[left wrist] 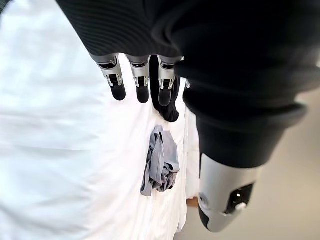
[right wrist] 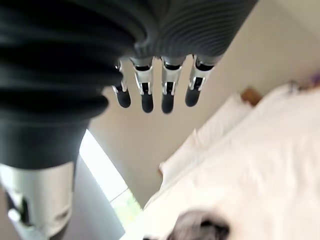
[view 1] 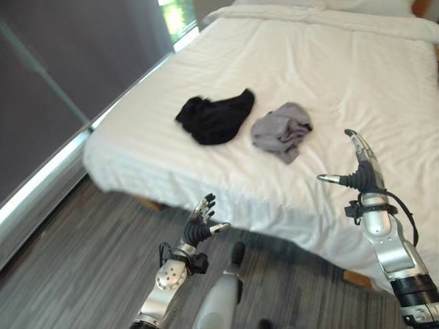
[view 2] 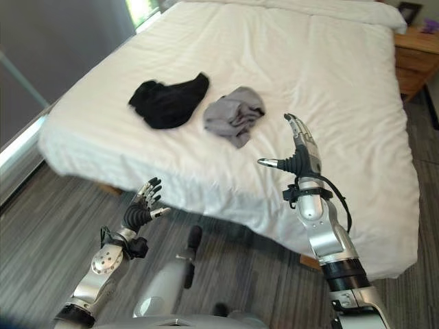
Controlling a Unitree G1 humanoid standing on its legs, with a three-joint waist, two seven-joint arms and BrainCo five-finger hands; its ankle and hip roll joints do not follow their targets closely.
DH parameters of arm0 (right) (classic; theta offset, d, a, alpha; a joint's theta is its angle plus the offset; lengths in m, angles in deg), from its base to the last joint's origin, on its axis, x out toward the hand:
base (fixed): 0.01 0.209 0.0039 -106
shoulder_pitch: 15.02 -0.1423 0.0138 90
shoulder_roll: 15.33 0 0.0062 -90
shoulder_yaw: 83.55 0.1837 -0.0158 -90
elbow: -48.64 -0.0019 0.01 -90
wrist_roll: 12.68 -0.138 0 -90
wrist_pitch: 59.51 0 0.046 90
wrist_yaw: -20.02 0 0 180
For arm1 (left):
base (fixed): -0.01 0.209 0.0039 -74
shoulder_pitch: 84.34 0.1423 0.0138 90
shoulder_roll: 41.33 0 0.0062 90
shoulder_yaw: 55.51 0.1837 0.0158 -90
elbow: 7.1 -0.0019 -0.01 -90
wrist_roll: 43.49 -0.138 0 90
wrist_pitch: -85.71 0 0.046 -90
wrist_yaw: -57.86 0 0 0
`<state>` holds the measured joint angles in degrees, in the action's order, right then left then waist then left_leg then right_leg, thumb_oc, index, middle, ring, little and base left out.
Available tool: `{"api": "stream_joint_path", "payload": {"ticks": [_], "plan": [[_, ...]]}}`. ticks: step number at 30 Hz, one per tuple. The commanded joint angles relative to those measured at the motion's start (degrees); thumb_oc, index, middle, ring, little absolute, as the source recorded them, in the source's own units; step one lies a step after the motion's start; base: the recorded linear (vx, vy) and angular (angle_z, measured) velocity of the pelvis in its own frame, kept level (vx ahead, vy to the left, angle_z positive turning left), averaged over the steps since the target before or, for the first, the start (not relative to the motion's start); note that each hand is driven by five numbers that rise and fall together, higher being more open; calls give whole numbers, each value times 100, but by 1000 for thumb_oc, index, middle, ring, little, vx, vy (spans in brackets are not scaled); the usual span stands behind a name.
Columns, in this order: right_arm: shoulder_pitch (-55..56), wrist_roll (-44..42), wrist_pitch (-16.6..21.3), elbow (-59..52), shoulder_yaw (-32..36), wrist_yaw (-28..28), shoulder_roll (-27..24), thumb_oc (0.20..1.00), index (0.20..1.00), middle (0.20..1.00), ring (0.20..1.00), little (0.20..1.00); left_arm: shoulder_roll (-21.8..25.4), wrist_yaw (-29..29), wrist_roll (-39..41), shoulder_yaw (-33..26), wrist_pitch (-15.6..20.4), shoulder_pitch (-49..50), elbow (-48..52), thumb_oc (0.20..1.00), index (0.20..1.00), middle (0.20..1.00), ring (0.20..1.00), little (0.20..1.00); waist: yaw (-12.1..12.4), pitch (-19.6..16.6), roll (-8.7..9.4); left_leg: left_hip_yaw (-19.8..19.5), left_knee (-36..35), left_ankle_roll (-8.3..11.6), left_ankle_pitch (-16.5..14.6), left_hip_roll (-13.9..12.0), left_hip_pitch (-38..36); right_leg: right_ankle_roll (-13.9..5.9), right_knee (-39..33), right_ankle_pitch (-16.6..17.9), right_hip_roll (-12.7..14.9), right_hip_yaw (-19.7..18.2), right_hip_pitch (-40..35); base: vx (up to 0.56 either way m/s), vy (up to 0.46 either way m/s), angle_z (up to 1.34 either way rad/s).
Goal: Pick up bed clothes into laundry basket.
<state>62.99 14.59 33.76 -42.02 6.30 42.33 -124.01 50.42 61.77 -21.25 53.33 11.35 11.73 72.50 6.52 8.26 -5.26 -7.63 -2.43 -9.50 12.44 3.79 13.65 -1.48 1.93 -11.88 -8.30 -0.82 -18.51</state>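
Two crumpled garments lie on the white bed [view 1: 329, 62]: a black one [view 1: 216, 116] on the left and a grey one [view 1: 281, 130] just right of it, also seen as the black garment [view 2: 168, 101] and grey garment [view 2: 234, 113]. My right hand [view 1: 362, 170] is raised over the bed's near edge, right of the grey garment, fingers straight, thumb out, holding nothing. My left hand [view 1: 201, 225] hangs lower, in front of the bed's side over the floor, fingers relaxed and empty. The left wrist view shows the grey garment [left wrist: 161, 167] past straight fingers [left wrist: 141, 82].
A dark wall with a light sill [view 1: 62, 154] runs along the bed's left side, leaving a strip of grey wood floor [view 1: 82, 253]. Pillows [view 1: 329, 8] lie at the bed's far end. A wooden nightstand [view 2: 415, 55] stands at the far right.
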Motion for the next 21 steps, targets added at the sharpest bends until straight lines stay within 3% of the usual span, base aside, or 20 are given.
{"api": "stream_joint_path", "payload": {"ticks": [1, 8, 18, 21], "plan": [[-304, 79, 86, -103, 160, 404, 35, 1000, 1000, 1000, 1000, 1000, 188, -92, 93, 53, 165, -257, 231, 1000, 1000, 1000, 1000, 1000, 182, -164, 441, -160, -248, 1291, -277, -508, -831, -244, -390, 1202, 1122, -235, 922, 201, 161, -21], [-1001, -61, -33, 976, -227, 311, -319, 1000, 1000, 1000, 1000, 1000, 276, -511, 232, 65, 59, 193, -173, 1000, 1000, 1000, 1000, 1000, 504, -426, 577, -40, -257, 1183, -509, -352, -1086, -429, -436, 1201, 1482, -127, 751, 106, 102, 4], [-1247, 1, -15, 1663, -1010, -110, 123, 1000, 1000, 1000, 1000, 1000, 83, -592, 327, -100, 18, 592, -600, 1000, 1000, 1000, 1000, 1000, 842, -485, 674, -117, -257, 1156, -550, -285, -1041, -504, -659, 1309, 1578, 26, 724, 14, 9, 35], [-1613, -424, -58, 2721, -1531, -239, 486, 1000, 1000, 1000, 1000, 1000, 119, -586, 453, -60, 8, 677, -642, 1000, 1000, 1000, 1000, 1000, 998, -473, 695, -191, -257, 1182, -507, -287, -980, -486, -693, 1287, 1546, 84, 736, 22, -16, 16]]}}
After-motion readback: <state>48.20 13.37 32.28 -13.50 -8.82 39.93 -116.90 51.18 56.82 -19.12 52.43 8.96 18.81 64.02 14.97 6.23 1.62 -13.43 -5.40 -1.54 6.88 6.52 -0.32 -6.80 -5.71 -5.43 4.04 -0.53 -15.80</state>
